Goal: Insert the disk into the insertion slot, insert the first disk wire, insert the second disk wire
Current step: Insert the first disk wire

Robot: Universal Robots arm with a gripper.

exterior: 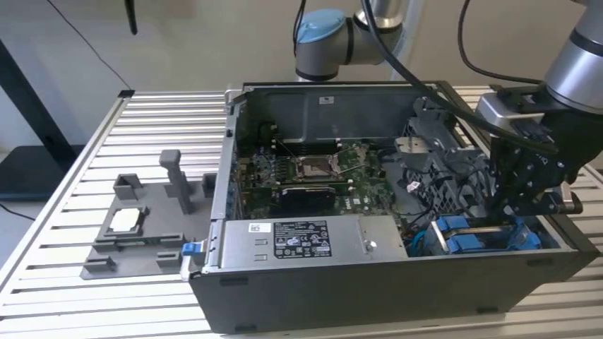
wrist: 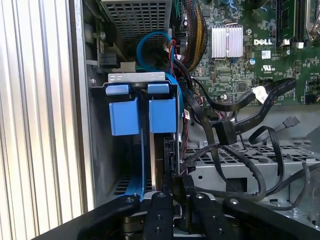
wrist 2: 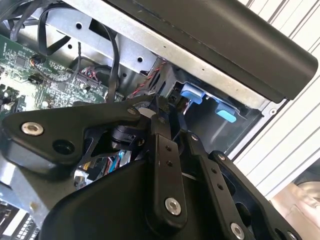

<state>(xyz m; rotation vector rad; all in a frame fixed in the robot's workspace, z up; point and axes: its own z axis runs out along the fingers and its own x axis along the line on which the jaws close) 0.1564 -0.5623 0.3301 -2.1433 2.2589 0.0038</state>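
Observation:
The disk (exterior: 523, 236) stands edge-on, low in the insertion slot (wrist: 135, 77), a grey metal cage in the case corner on the exterior view's right. Its blue carrier tabs (wrist: 162, 114) stick out at one end and also show in the second wrist view (wrist 2: 192, 95). My gripper (exterior: 504, 212) reaches down into the case from above. Its fingers (wrist: 161, 202) are drawn close together on a black disk wire's connector at the disk's end, as both wrist views show. Loose black disk wires (wrist: 235, 120) with connectors lie beside the cage over the motherboard, one of them running to the gripper (wrist: 175, 181).
The open computer case (exterior: 556, 247) lies on a slatted metal table (exterior: 94, 141). Inside are the green motherboard (exterior: 311, 169) and a grey power supply (exterior: 292, 240). A grey fixture (exterior: 127, 244) holding a small silver chip stands on the exterior view's left.

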